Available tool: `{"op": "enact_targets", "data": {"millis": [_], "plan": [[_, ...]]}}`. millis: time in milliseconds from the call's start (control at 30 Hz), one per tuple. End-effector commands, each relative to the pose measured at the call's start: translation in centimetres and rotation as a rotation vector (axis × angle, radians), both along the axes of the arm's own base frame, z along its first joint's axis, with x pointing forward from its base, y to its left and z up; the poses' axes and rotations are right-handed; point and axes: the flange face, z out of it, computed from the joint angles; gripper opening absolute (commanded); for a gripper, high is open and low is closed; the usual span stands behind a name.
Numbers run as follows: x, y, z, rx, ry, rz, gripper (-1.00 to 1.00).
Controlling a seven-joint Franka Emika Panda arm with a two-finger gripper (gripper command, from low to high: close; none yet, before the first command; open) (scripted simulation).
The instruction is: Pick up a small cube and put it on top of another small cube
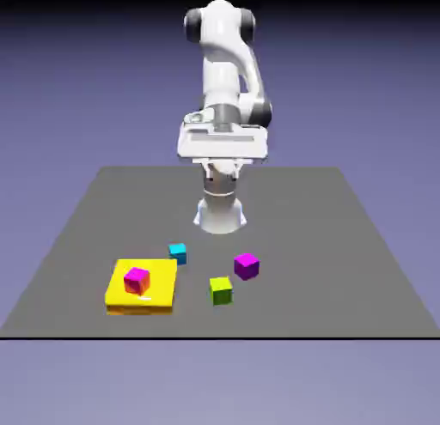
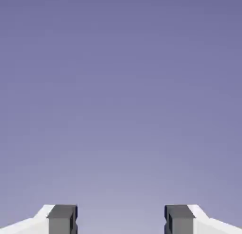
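In the exterior view the white arm (image 1: 225, 80) stands folded upright over its base near the middle of the grey table (image 1: 344, 243). Its hand, a wide white block, is held level and high above the surface, well apart from every cube. The gripper (image 1: 223, 164) points outward from that block, and its fingers cannot be made out here.

The small cyan-teal cube (image 1: 178, 252) sits on the table near the middle, just beyond the far right corner of a flat yellow slab (image 1: 120, 296). A magenta-and-red cube (image 1: 137, 280) rests on top of that slab. To the exterior view's right of the teal cube lies a purple-magenta cube (image 1: 246, 265), and nearer the front edge, between slab and purple cube, a lime-green cube (image 1: 221, 289). All the cubes are apart from one another.

In the hand view only plain blue-violet backdrop fills the picture; no table or cube appears. The gripper (image 2: 121, 219) shows its two grey fingertips (image 2: 62, 219) at the bottom edge, cut off below, spread wide with nothing between them.
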Motion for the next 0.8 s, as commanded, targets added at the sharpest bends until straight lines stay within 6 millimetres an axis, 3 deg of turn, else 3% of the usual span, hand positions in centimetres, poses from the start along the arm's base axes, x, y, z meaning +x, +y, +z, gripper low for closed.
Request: {"op": "enact_targets", "data": {"millis": [0, 167, 367, 400, 433, 700, 733, 767], "plan": [[0.0, -1.0, -2.3, -0.03, 0.082, 0.003, 0.0], [-2.4, -5.9, -13.0, -0.123, 0.502, 0.035, 0.0], [-9.9, -10.4, -23.8, -0.117, 1.002, 0.129, 0.0], [-11.4, -10.9, -25.2, -0.104, 1.079, 0.15, 0.0], [-11.4, -10.9, -25.2, -0.104, 1.079, 0.15, 0.0], [-13.2, -11.3, -31.8, -0.105, 1.078, 0.149, 0.0], [-13.2, -11.3, -31.8, -0.105, 1.078, 0.149, -1.0], [-13.2, -11.3, -31.8, -0.105, 1.078, 0.149, -1.0]]}}
